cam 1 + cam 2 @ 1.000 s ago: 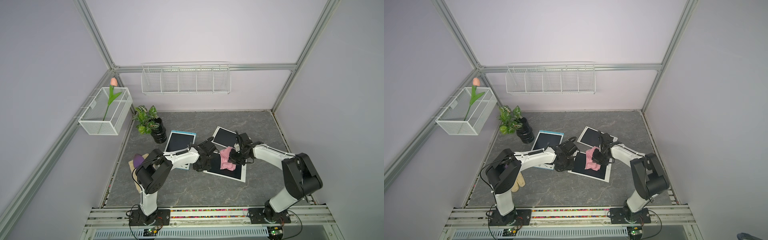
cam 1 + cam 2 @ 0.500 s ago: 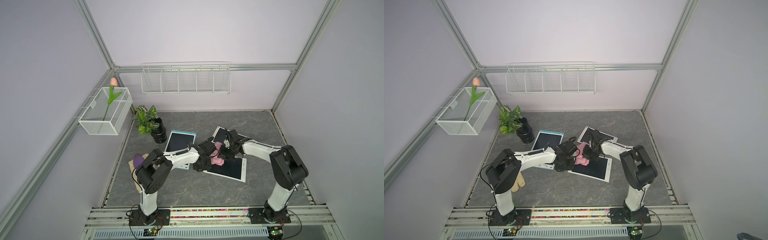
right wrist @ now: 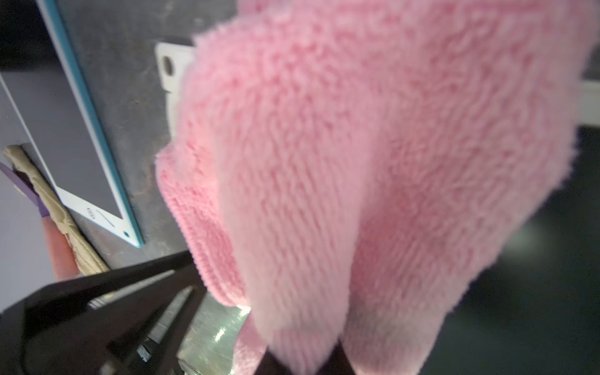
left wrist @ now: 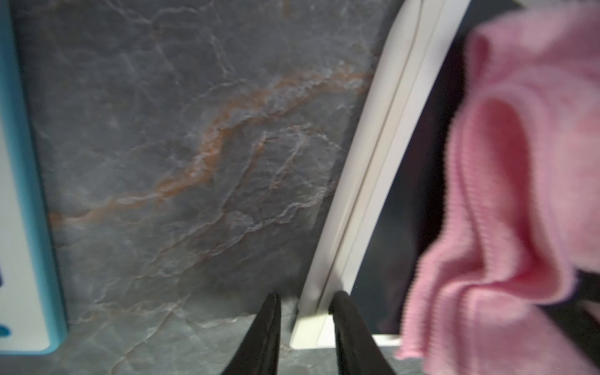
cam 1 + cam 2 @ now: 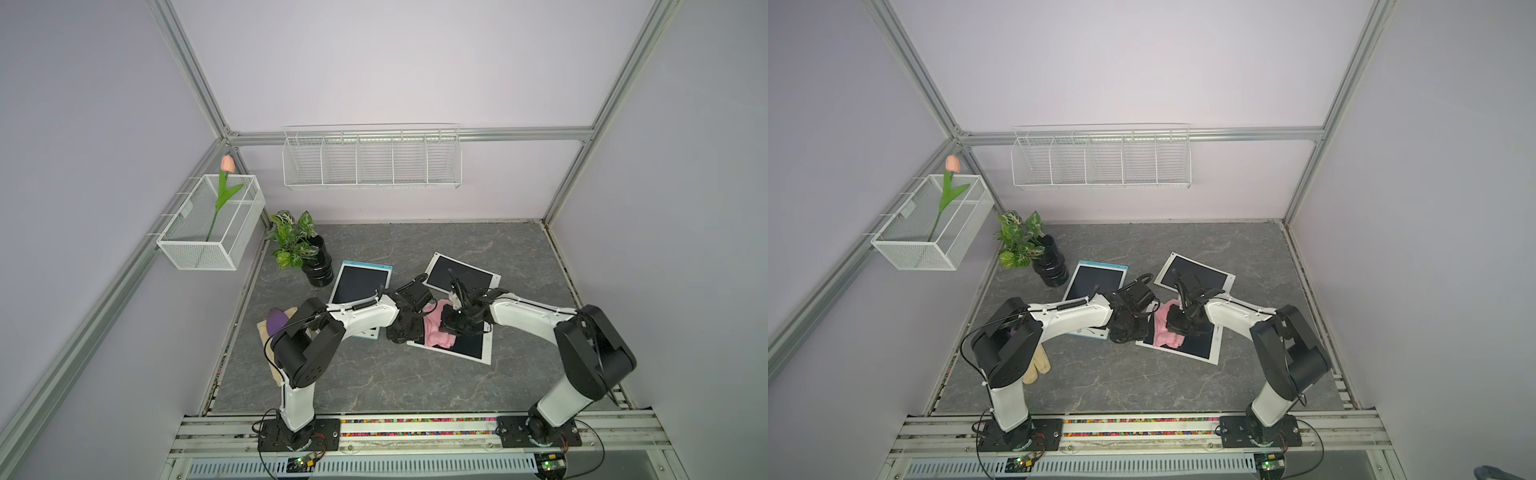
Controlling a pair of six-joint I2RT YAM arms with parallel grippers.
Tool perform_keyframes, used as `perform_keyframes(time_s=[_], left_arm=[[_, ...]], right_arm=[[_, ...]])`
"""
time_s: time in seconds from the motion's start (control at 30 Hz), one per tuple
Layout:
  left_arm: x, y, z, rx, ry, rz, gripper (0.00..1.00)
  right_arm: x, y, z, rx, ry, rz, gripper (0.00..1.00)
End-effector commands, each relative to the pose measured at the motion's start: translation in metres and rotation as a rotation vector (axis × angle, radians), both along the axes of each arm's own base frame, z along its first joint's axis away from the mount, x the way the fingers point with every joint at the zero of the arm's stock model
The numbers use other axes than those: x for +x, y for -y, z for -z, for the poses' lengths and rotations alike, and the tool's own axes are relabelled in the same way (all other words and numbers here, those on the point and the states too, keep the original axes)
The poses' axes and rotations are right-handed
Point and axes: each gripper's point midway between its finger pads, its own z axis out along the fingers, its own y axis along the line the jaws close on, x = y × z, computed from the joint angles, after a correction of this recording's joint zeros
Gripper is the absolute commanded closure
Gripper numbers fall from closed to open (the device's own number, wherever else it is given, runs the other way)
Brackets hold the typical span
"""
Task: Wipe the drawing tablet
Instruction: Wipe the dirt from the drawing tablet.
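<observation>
My right claw is closed on the pink cloth. The fluffy fabric bulges out from between the two dark tips and fills most of the right wrist view. In both top views the cloth lies bunched on the drawing tablet, on the half of its dark screen nearer to my left arm, and the right claw sits on it from above.

The drawing tablet is the one with the white frame. It lies flat on the grey marbled counter, between my two arms, turned a little askew.

My left claw stands narrow, with the tips only a little apart. It points down at the tablet's corner: one tip is on the counter just outside the white rim, the other tip is on the inner side of the rim, so the rim passes between them. A thin dark gap shows between the outer tip and the rim. If the tips squeeze the frame, I cannot tell.

A second tablet with a blue frame lies beside, partly under my left arm, apart from the white one. A third tablet, also white-framed, lies behind, toward the back wall. A potted plant stands in the far left corner of the counter.
</observation>
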Motion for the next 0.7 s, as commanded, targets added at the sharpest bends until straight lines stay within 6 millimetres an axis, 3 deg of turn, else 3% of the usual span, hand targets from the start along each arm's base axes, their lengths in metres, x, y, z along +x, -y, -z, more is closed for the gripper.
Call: perform_keyframes(time_s=[0.0, 0.1, 0.2, 0.33, 0.37, 0.43, 0.5, 0.57, 0.67], left_arm=[[-0.012, -0.018, 0.033, 0.086, -0.054, -0.023, 0.69], [-0.012, -0.018, 0.032, 0.086, -0.053, -0.021, 0.69], [-0.012, -0.018, 0.032, 0.09, -0.055, -0.022, 0.69], [-0.011, -0.018, 0.032, 0.093, -0.054, -0.025, 0.69], [-0.011, -0.018, 0.032, 0.094, -0.055, -0.027, 0.69], [-0.011, -0.018, 0.032, 0.094, -0.055, -0.026, 0.69], [-0.01, -0.018, 0.032, 0.093, -0.053, -0.028, 0.69], [-0.01, -0.016, 0.031, 0.09, -0.052, -0.028, 0.69], [-0.009, -0.015, 0.03, 0.087, -0.052, -0.025, 0.69]], right_arm=[[0.026, -0.033, -0.01, 0.097, 0.045, 0.04, 0.93], [0.029, -0.035, -0.01, 0.104, 0.046, 0.051, 0.93], [0.024, -0.016, -0.004, 0.072, 0.024, 0.069, 0.93], [0.013, 0.043, 0.002, 0.009, -0.01, 0.141, 0.93], [0.001, 0.063, 0.01, -0.018, -0.036, 0.158, 0.93], [-0.009, 0.093, 0.006, -0.051, -0.038, 0.177, 0.93], [-0.018, 0.112, 0.003, -0.098, -0.029, 0.161, 0.93], [-0.024, 0.115, 0.002, -0.118, -0.018, 0.13, 0.93], [-0.024, 0.091, -0.001, -0.104, 0.002, 0.073, 0.93]])
